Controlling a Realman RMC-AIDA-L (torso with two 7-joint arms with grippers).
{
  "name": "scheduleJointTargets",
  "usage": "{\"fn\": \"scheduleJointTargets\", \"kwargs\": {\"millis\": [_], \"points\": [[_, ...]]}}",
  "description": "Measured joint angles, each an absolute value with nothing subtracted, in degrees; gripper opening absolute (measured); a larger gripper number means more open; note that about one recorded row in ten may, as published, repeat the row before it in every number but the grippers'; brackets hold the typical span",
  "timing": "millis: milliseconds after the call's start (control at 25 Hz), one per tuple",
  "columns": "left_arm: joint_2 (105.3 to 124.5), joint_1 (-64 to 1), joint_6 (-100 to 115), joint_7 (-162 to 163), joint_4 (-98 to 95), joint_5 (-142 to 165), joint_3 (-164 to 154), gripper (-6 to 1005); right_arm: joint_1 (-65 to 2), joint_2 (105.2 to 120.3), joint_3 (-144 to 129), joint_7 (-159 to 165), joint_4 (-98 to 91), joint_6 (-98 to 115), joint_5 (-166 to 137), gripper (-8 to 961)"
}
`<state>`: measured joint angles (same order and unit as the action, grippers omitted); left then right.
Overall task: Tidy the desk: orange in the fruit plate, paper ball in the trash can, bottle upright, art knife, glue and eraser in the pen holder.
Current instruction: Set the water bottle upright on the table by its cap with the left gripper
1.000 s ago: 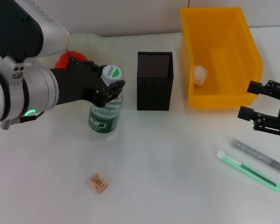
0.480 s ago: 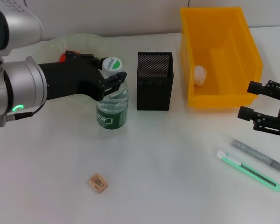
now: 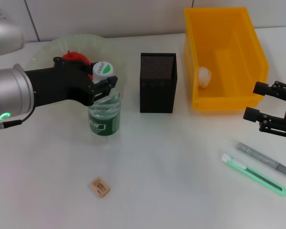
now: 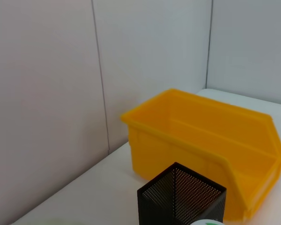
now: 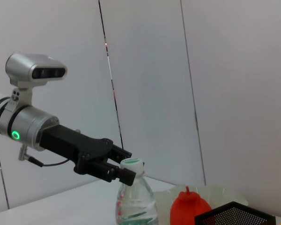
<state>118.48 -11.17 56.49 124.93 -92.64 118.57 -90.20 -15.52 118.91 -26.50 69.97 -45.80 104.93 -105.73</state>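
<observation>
— What lay closest to the robot?

— The eraser point(image 3: 100, 187), a small tan block alone on the white table point(image 3: 171, 191). Off to the right lay the art knife point(image 3: 254, 174), mint green, and just behind it the grey glue stick point(image 3: 265, 160), both flat and parallel, apart from each other. The glue's far end lay just inside the head view.

— And the right gripper?

— The right gripper point(image 3: 264, 103) hovered at the right edge, near the front corner of the yellow trash can point(image 3: 250, 52), fingers spread and holding nothing. Most of that arm was cut off.

— Where was the bottle?

— The bottle point(image 3: 104, 113) stood upright left of the black mesh pen holder point(image 3: 158, 82). The left gripper point(image 3: 104, 88) was clamped on its neck just under the white cap — the right wrist view showed the fingers point(image 5: 113, 172) pinched below the cap. The bottle's base was cut off there, so contact with the table could not be confirmed from that side.

— Farther back?

— The paper ball point(image 3: 204, 76) sat inside the trash can against its inner wall. The fruit plate point(image 3: 76, 45), pale green, lay behind the left arm, which hid much of it. The orange point(image 3: 74, 57) showed only as a red-orange patch above the arm; the right wrist view showed more of it, in the plate.
</observation>
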Motion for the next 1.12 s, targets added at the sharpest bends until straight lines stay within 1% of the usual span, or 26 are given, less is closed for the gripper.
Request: {"fn": "scheduleJointTargets", "kwargs": {"millis": [280,1120], "points": [[118.38,-9.7,57.8,119.7,-89.5,112.3,-86.8,475,-15.6,118.92,-26.0,70.0,-45.3,104.9,-105.7,753],[118.42,-6.1,59.0,117.6,-91.0,111.6,-83.5,494,-15.6,119.00,-25.4,69.8,-43.9,104.9,-105.6,753]]}}
